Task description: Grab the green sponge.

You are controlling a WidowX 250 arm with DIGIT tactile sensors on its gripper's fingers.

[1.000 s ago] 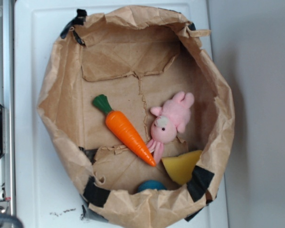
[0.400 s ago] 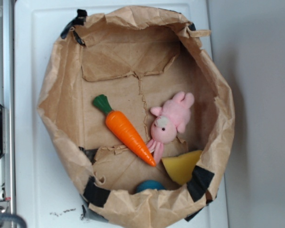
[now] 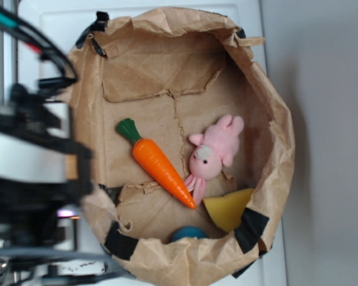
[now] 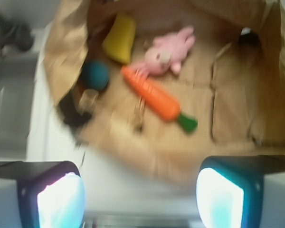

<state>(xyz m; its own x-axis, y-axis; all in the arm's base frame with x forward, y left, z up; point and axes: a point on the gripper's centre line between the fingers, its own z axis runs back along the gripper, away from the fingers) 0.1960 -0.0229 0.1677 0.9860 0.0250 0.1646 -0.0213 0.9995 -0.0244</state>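
My hand (image 4: 140,199), pads wide apart above the bag's (image 3: 274,119) near rim, must clear the paper and drop straight onto the teal sponge (image 4: 95,75) beside the yellow wedge (image 4: 119,38).

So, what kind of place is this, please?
Probably a lab test setup, not a home: a crumpled paper bag opened as a bin on a white tabletop, holding a toy carrot and pink plush bunny.

A white counter (image 3: 53,24) with a raised rim fills the left and middle of the exterior view. To its right lies a plain pale grey surface (image 3: 328,143), evenly lit, with a soft shadow along the counter's edge.
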